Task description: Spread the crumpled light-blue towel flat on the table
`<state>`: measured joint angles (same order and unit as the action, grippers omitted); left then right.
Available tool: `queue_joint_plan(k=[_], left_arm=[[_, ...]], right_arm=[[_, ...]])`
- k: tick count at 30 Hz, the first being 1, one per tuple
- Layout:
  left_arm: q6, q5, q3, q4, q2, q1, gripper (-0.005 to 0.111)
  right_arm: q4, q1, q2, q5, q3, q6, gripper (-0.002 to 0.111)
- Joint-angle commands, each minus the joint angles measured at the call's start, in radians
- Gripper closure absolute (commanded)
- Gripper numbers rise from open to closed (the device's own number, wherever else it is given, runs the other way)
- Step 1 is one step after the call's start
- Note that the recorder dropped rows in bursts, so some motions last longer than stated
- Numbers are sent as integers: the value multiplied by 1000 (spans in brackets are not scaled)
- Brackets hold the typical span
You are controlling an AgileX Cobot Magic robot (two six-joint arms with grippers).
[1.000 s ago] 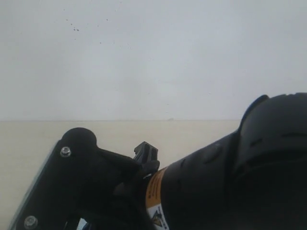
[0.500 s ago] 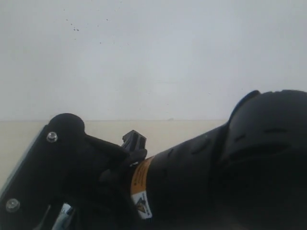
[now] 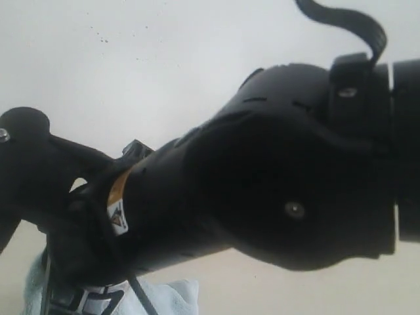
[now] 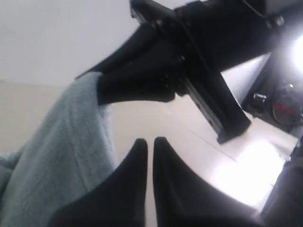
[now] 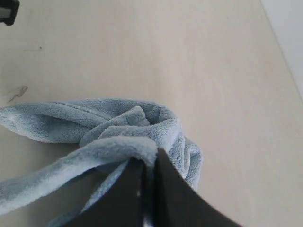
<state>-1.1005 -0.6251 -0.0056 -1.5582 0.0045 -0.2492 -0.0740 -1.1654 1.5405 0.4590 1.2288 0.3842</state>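
The light-blue towel [image 5: 118,125] lies bunched on the beige table [image 5: 227,71], with one fold lifted. My right gripper [image 5: 149,161] is shut on that fold. In the left wrist view the towel [image 4: 61,156] hangs from the right gripper [image 4: 102,89], which sits above and beyond my left gripper [image 4: 149,142]. The left gripper is shut with nothing between its fingers, just beside the hanging cloth. In the exterior view a black arm [image 3: 262,177] blocks most of the scene, and a bit of towel [image 3: 172,295] shows under it.
A white wall [image 3: 164,39] meets the table at the back. Dark equipment [image 4: 284,101] stands past the table edge in the left wrist view. A black part [image 5: 7,12] sits at one corner of the right wrist view, near a small scuff [image 5: 16,93].
In the exterior view the black arm has risen and swung left, now filling most of the frame. Towel cloth has come into sight beneath it.
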Motion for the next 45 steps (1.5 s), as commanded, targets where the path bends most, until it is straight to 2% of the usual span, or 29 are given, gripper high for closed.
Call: queue_joint_plan(k=[1,5,7,14,19,33,40,45], left_arm=[[-159,-117,-8,28,72,-5,92],[-169,-122,-13,98,176,-5,56],[-169,-87,-18,98,228,-5,45],[-285,-90,-18,48,368,-5,44],[-393,-112,-18,-58,417,-5,44],[-486,-101,-18,-50,442,-5,44],[-502,-69,-18,-53,446,-5,49],[-482,4,-18,-57,446,-5,50]], right_arm=[[-14,32,6,47,65,-2,107],[-10,67,9,74,101,-19,107],[-10,69,9,73,108,-19,107],[-10,69,9,53,110,-20,107],[-14,69,9,45,110,-20,107],[-22,80,115,58,231,-81,107],[-20,78,134,152,279,-94,107],[-18,78,134,219,279,-105,107]])
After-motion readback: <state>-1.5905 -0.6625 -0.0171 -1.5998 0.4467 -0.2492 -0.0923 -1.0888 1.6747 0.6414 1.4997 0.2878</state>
